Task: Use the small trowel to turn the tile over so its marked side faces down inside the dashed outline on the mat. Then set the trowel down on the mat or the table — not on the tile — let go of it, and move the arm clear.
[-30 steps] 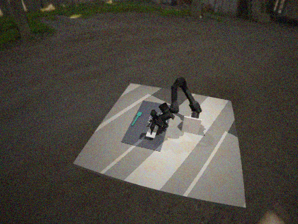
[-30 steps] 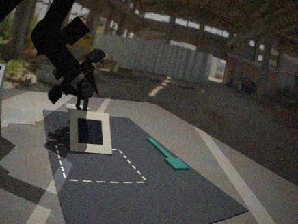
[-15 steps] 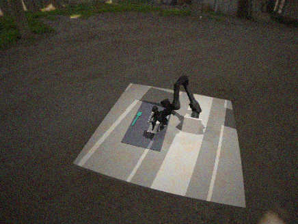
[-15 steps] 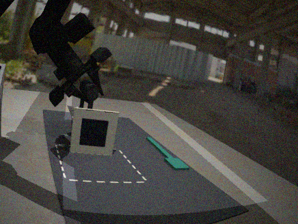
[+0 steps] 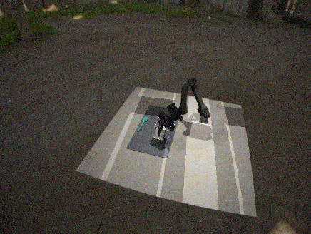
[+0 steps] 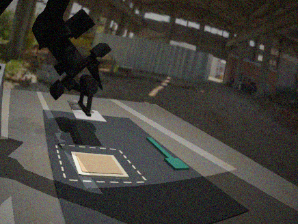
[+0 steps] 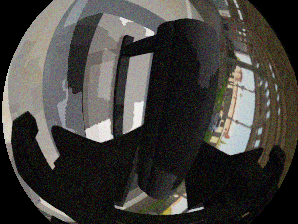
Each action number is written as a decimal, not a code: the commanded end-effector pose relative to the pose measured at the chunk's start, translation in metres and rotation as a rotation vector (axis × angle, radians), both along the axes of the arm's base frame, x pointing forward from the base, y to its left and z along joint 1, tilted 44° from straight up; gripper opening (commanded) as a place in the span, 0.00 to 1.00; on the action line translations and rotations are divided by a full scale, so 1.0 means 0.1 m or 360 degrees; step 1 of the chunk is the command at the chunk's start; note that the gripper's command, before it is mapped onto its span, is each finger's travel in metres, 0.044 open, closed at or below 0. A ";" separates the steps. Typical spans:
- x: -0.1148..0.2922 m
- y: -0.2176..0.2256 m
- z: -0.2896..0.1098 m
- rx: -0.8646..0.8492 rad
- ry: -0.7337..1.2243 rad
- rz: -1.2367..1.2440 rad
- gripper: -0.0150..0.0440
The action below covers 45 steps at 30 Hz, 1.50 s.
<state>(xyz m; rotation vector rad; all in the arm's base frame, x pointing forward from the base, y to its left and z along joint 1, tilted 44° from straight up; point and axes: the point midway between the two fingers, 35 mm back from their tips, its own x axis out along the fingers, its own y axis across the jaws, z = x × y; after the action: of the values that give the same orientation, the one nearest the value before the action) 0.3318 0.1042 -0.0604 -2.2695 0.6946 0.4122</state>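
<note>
Grey-striped table [image 5: 200,178] on dark paved ground, sheds and fencing behind.
- Dark mat [image 6: 137,136]: laid flat near the table's far edge in the top view, beside the arm's base.
- Tile [image 6: 99,164]: flat inside the dashed outline [image 6: 61,164], plain tan face up with a pale border; apart from the gripper, nearer the exterior camera.
- Green trowel [image 6: 167,154]: flat on the mat beside the outline, on the side away from the arm's base; untouched, well apart from the gripper.
- Gripper [image 6: 86,107]: raised above the mat's end beyond the outline, pointing down, fingers part closed and clamped on a dark rounded object [image 7: 176,96], not identifiable.
</note>
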 end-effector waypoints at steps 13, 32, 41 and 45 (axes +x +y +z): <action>-0.03 0.39 -0.06 0.0013 -0.0033 0.0009 0.25; -0.03 0.39 -0.06 0.0013 -0.0033 0.0009 0.25; -0.03 0.39 -0.06 0.0013 -0.0033 0.0009 0.25; -0.04 0.38 -0.07 0.0009 -0.0029 0.0008 0.25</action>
<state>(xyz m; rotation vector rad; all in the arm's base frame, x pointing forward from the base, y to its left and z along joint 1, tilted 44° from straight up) 0.3279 0.1406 -0.0678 -2.2710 0.6824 0.4010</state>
